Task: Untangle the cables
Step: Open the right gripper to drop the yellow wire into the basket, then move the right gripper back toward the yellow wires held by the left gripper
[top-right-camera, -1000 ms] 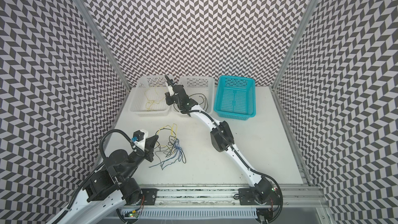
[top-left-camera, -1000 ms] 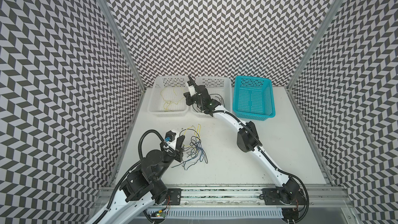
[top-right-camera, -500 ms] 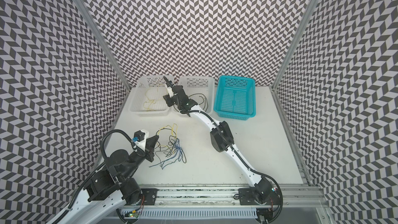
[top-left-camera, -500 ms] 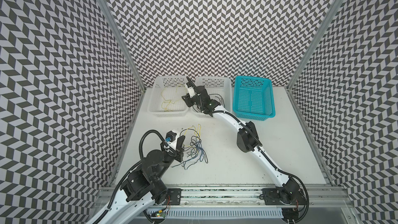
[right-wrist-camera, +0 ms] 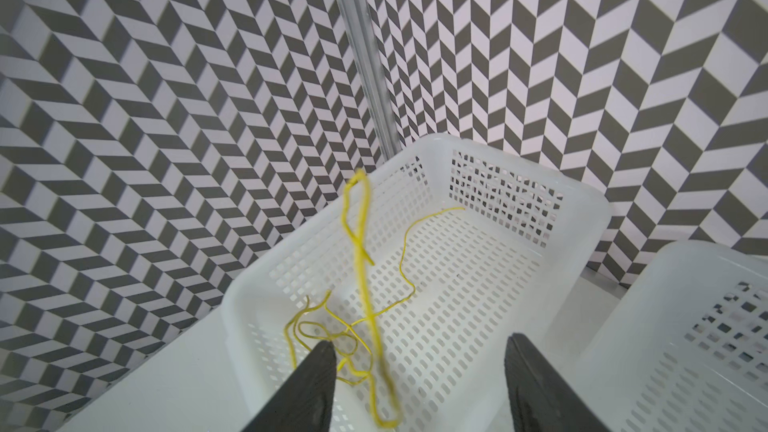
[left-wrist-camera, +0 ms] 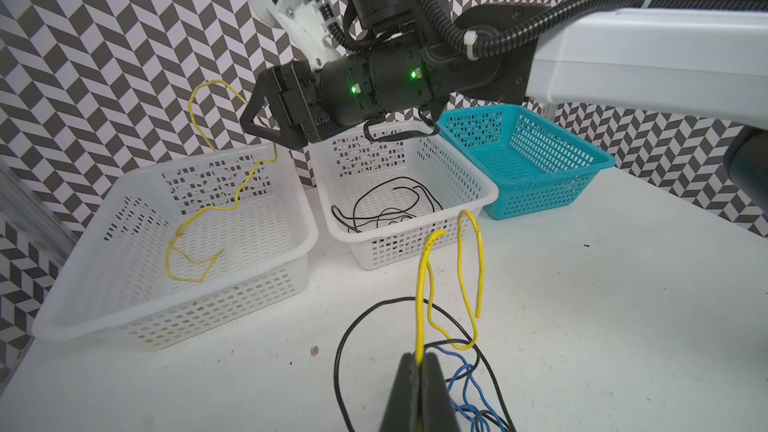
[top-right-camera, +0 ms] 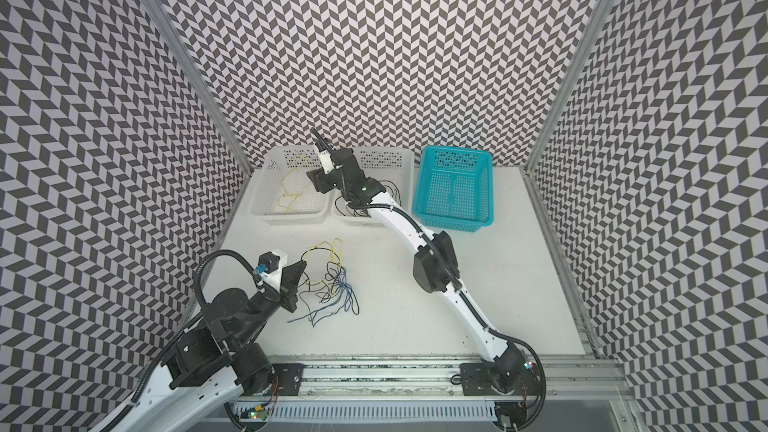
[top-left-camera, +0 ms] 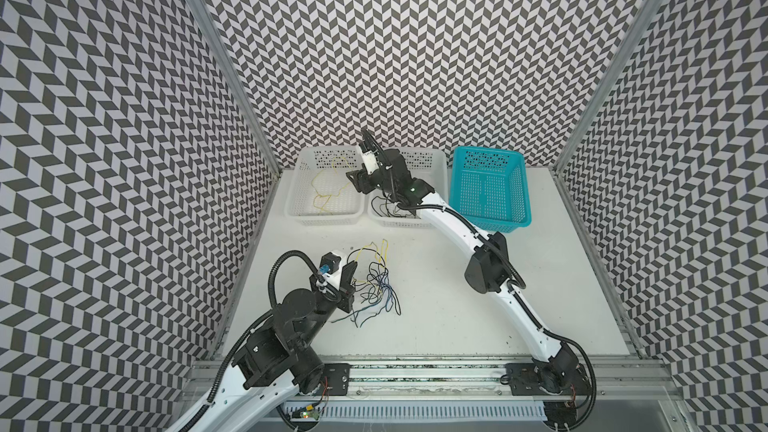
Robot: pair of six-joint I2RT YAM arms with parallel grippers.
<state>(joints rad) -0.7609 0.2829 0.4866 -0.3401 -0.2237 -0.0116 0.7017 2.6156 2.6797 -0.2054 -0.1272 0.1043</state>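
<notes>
Your left tool [left-wrist-camera: 419, 361] is pinched together on one yellow strand [left-wrist-camera: 421, 292] that rises from the tangle [top-left-camera: 376, 288] of black, blue and yellow cables lying on the tabletop [top-left-camera: 457, 305] just beside it. Your right tool [right-wrist-camera: 419, 351] stands with its fingers well apart above the left white basket [top-left-camera: 328, 220], clamping nothing, and a loose yellow cable [right-wrist-camera: 365, 284] hangs blurred between them down into that basket. Black cables [left-wrist-camera: 390, 211] lie in the middle white basket [left-wrist-camera: 399, 251], and the blue basket [top-left-camera: 488, 151] sits at the right end of the row.
</notes>
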